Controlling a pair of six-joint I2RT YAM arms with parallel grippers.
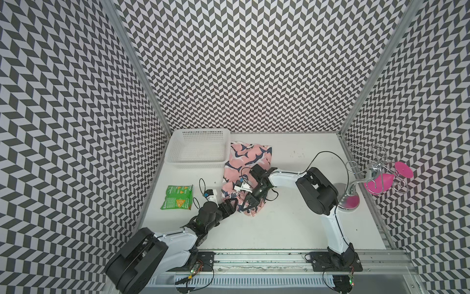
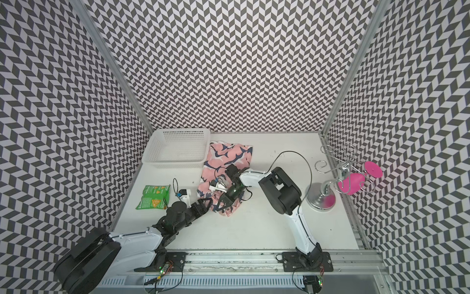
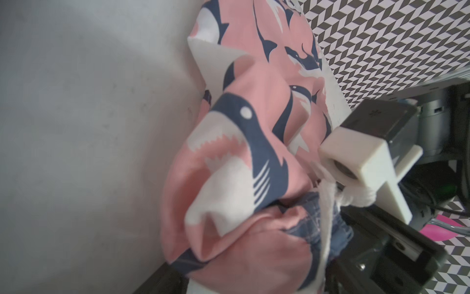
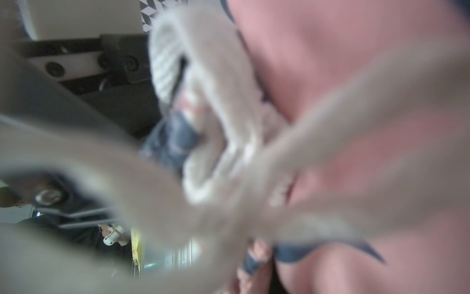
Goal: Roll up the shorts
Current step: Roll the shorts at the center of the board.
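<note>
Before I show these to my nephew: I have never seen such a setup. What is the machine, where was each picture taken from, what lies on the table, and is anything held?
These are two robot arms on a white table, each ending in a two-finger gripper. Both top views look down from overhead; the two close-ups come from cameras on the wrists. On the table lie pink shark-print shorts, a white basket, a green packet and a silver stand with pink pieces. The right gripper is shut, seemingly pinching the shorts; its own camera shows only blurred cloth and cord. The left gripper sits at the shorts' near edge; whether it grips is unclear.
</note>
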